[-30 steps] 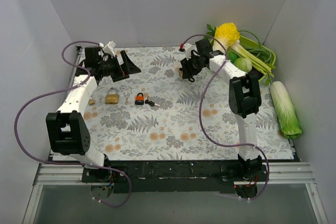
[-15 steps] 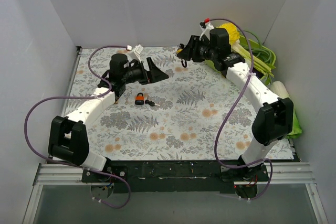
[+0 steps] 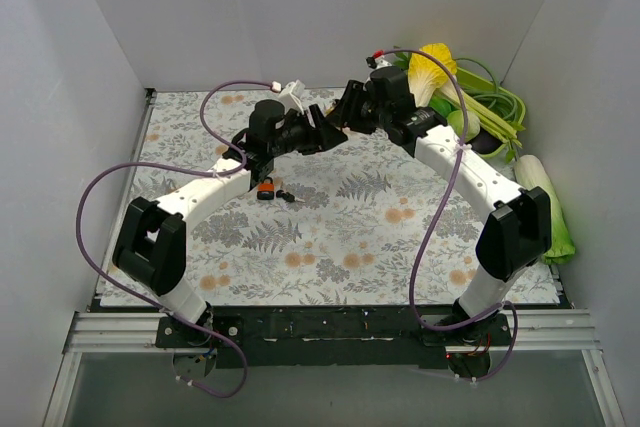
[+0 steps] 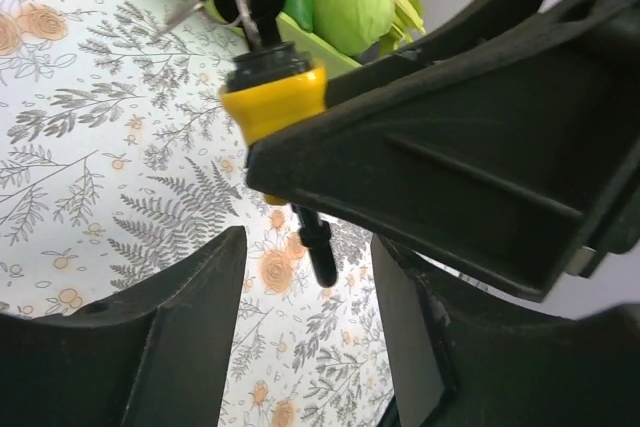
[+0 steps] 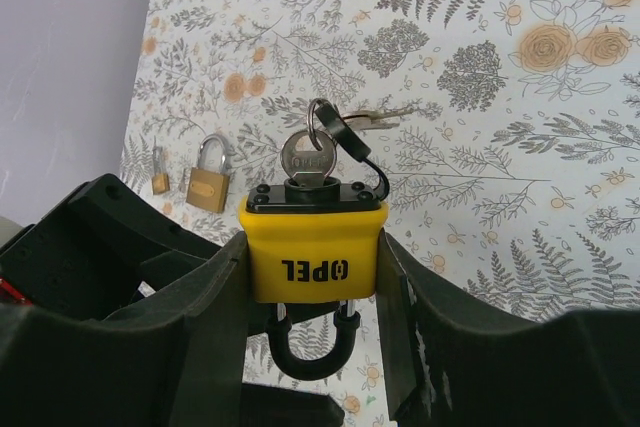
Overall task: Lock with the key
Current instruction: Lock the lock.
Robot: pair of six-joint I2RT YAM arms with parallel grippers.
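Over the mat (image 3: 350,237), my right gripper (image 5: 312,247) clamps the yellow padlock (image 5: 312,262), key (image 5: 305,160) inserted; left gripper (image 4: 305,287) is closing, half open, alongside.

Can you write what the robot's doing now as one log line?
right gripper: holds yellow padlock | key: in its keyhole | left gripper: open, near padlock | locked: cannot tell

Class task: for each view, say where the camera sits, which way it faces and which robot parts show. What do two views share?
Top external: above and behind the robot, facing down at the table; left arm, right arm, left end effector, right end effector show.
Left wrist: on the left arm, facing past its own fingers at the yellow padlock.
Right wrist: on the right arm, facing down between its fingers.
Shared: both wrist views show the padlock.
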